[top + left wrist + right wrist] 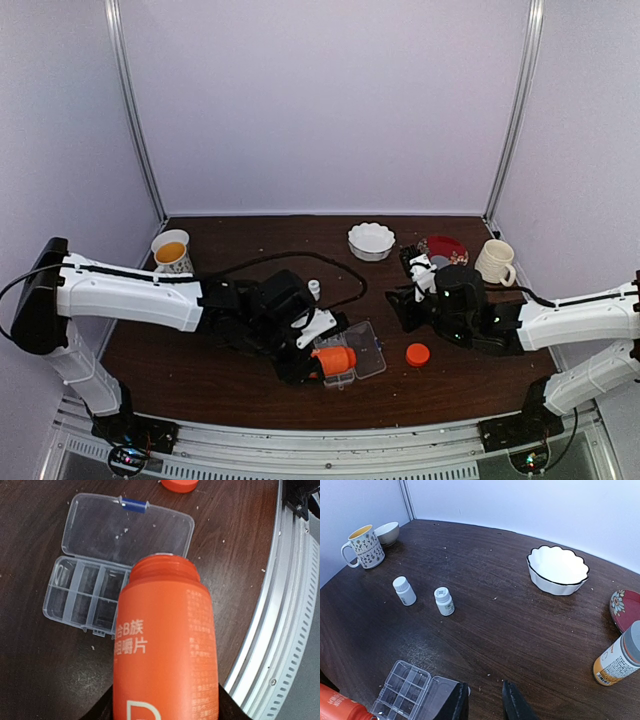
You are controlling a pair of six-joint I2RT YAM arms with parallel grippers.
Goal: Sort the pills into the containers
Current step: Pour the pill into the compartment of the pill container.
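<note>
My left gripper (165, 707) is shut on an uncapped orange bottle (165, 645), gripped on both sides of its body. The bottle's mouth points at the containers (82, 595), the cells of a clear organiser box lying open with its lid (127, 530) flat on the table. The cells look empty and the pills are out of view. From above, the orange bottle (336, 360) lies over the box (365, 350). My right gripper (485, 686) is partly open well above the table, nothing between its fingers.
An orange cap (418, 354) lies right of the box. Two small white bottles (404, 590) (443, 601) stand on the table. A scalloped white bowl (557, 570), red plate (626, 609), grey-capped bottle (620, 657) and mugs (171, 252) (495, 262) stand further back. The metal rail (280, 630) runs along the near edge.
</note>
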